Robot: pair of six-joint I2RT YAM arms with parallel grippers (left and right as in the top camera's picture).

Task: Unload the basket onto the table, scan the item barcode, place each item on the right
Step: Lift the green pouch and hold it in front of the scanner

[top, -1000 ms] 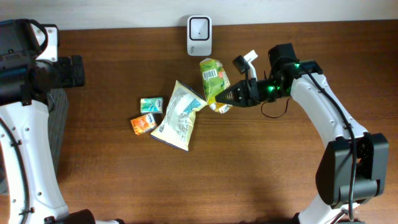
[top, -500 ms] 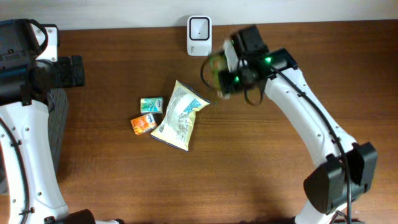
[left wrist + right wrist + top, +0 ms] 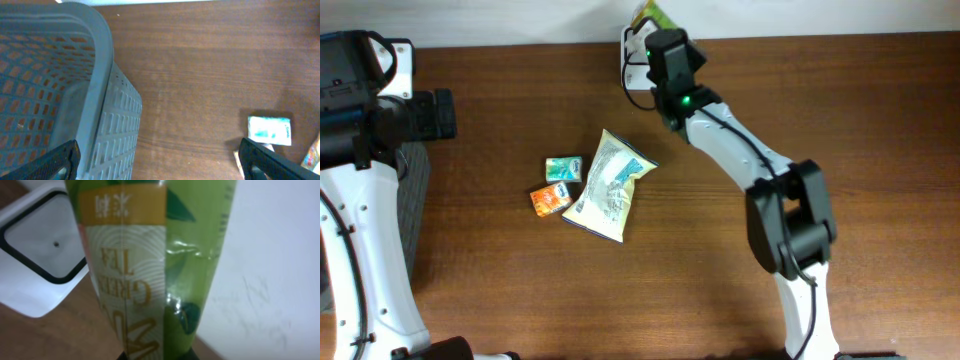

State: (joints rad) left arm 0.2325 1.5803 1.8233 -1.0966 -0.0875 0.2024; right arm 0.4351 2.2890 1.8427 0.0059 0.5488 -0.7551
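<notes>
So the right fingers (image 3: 124,356) are clamped shut on one end of the green tea packet (image 3: 150,255). Its long axis runs straight up the middle of the right wrist frame, away from them. The scanner (image 3: 45,250) sits upper left there, just beside the packet, so I'd guess the next bit is turning the barcode side toward that window. Can't see the barcode here. The left fingers (image 3: 55,161) gape wide, empty, by the basket (image 3: 100,60).

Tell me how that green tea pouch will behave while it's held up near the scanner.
The green tea pouch probably flexes; its film shows creases. The glossy glare suggests it may slip in the right pincer. Likely light, since one pinch holds it.
</notes>
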